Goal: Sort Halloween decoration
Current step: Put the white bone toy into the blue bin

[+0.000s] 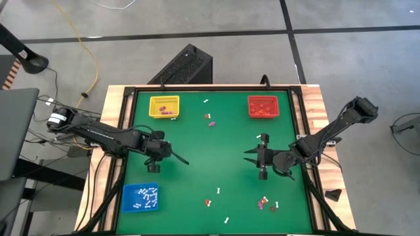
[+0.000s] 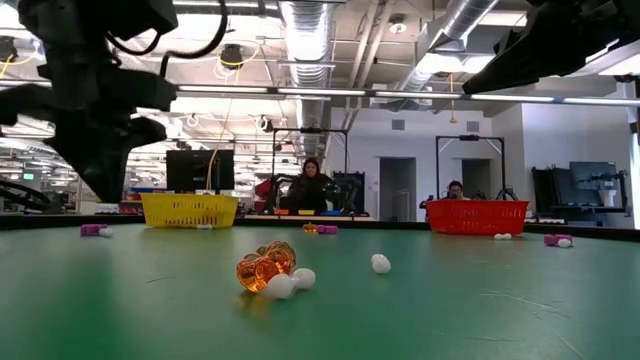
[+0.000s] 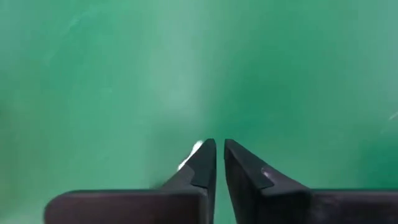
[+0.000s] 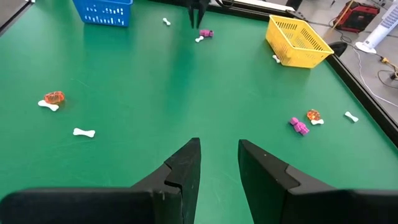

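Many white trinkets (image 1: 146,196) in blue tray (image 1: 127,206)

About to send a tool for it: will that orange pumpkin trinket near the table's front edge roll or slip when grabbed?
Probably rolls: the orange pumpkin looks rounded and lobed. Its glossy, translucent shell suggests light, slippery plastic. A white bone lies against it, so a wide pinch might catch both or nudge the bone away.

Bright, even overhead light falls from ceiling strips (image 2: 300,95) in the low view; the green table (image 1: 216,151) shows only soft, faint shadows; the left wrist view is smeared and out of focus with a pale sheen; the right wrist view is crisp; background people look hazy.
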Tool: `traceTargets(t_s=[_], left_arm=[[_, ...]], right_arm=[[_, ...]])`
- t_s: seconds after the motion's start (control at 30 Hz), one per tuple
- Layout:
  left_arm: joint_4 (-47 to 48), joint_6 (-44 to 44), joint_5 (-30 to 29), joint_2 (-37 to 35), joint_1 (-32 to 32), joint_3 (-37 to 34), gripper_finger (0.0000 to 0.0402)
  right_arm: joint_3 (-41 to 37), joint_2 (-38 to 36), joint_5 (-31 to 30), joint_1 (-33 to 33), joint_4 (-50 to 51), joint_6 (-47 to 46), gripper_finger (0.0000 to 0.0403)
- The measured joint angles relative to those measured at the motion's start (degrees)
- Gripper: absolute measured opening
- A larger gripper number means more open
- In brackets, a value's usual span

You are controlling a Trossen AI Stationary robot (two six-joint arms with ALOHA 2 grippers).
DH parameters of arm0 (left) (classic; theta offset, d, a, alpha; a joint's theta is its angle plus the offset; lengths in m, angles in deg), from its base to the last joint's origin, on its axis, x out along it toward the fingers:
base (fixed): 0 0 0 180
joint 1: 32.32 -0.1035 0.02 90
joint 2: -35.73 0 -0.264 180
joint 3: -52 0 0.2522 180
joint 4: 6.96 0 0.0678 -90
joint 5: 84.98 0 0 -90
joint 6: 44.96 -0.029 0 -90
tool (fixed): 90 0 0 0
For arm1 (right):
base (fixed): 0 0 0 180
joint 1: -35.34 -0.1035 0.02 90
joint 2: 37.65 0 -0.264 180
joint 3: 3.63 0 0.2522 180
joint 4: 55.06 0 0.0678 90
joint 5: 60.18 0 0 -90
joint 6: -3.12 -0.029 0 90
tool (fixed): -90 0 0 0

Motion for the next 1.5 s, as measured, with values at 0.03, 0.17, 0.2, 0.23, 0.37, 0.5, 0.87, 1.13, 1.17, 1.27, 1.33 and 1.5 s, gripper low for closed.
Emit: traceTargets(t_s=[0.03,0.17,0.2,0.23,0.37,0.5,0.87,1.13,1.17,1.27,1.33,1.5], left_arm=[[1.16,-0.56,-1.11,0.00,-0.01,0.00,0.0031],[2.31,-3.22,-3.54,0.00,-0.04,-0.02,0.0067],[1.88,-3.77,-3.30,0.11,-0.04,-0.02,0.0076],[0.74,-4.03,-3.11,0.43,-0.02,-0.21,0.0086],[-1.11,-5.33,-1.79,2.28,-0.04,-1.43,0.0119],[-1.42,-6.20,-3.37,4.90,-0.04,-1.75,0.0136],[-1.96,-9.90,-1.04,12.02,-0.11,-1.32,0.0103],[-1.81,-11.07,-0.45,11.43,-0.37,-1.59,0.0009],[-1.87,-11.05,-0.28,11.43,-0.39,-1.60,0.0009],[-1.66,-10.96,-0.23,11.48,-0.39,-0.62,0.0004],[-1.06,-10.34,0.15,11.28,-0.41,0.61,0.0003],[-1.78,-6.25,5.87,8.29,0.51,4.64,0.0002]], right_arm=[[0.00,-0.02,-0.01,0.00,0.00,-0.09,0.0138],[0.00,-0.02,-0.02,0.00,0.00,-0.05,0.0138],[0.00,-0.02,-0.02,0.02,0.01,-0.05,0.0138],[0.00,-0.02,-0.02,0.02,0.01,-0.05,0.0138],[0.00,-0.02,-0.01,0.02,0.04,-0.02,0.0138],[0.00,-0.02,0.00,0.02,0.03,-0.02,0.0138],[0.00,-0.02,0.00,0.02,0.00,0.02,0.0138],[0.00,-0.02,0.00,0.02,0.01,0.12,0.0138],[0.00,-0.02,-0.01,0.02,0.02,0.11,0.0138],[0.00,-0.02,-0.01,0.02,0.00,0.11,0.0138],[0.00,-0.02,-0.02,0.02,0.00,-0.09,0.0138],[0.00,-0.02,0.00,0.02,-0.07,-0.34,0.0138]])
